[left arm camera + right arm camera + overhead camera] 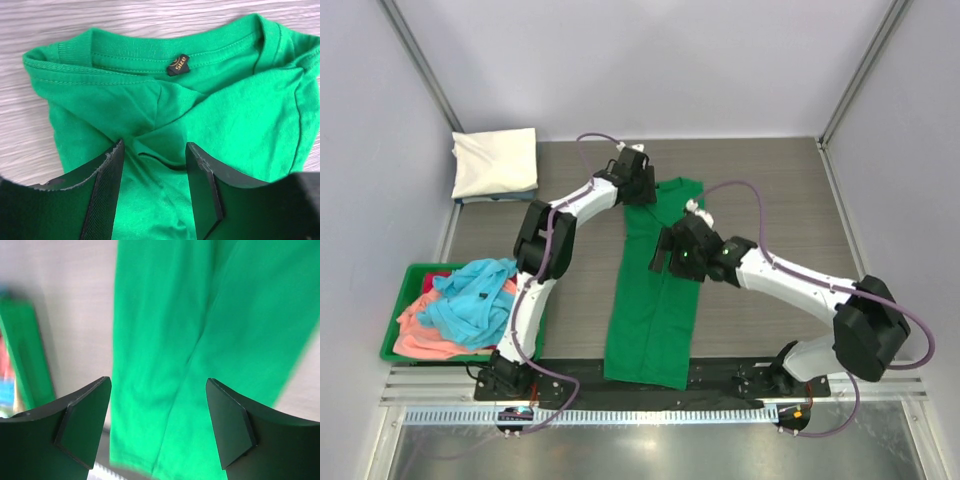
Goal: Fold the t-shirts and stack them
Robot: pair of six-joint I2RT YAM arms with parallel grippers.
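We note the cream-white t-shirt (495, 162) folded far left. Left gripper (154, 150) sits at the collar of the green t-shirt (653, 300) with jaws parted, pinching nothing. The shirt lies mid-table, a long strip. Right gripper (159, 387) hangs above it, wide open and empty.

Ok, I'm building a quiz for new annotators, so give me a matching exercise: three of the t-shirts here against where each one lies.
Things:
1. bright green cotton t-shirt
2. cream-white cotton t-shirt
3. light blue cotton t-shirt

Places:
A. heaped in the green plastic bin
B. folded at the far left corner of the table
C. laid out as a long strip mid-table

Pairs: 1-C, 2-B, 3-A.
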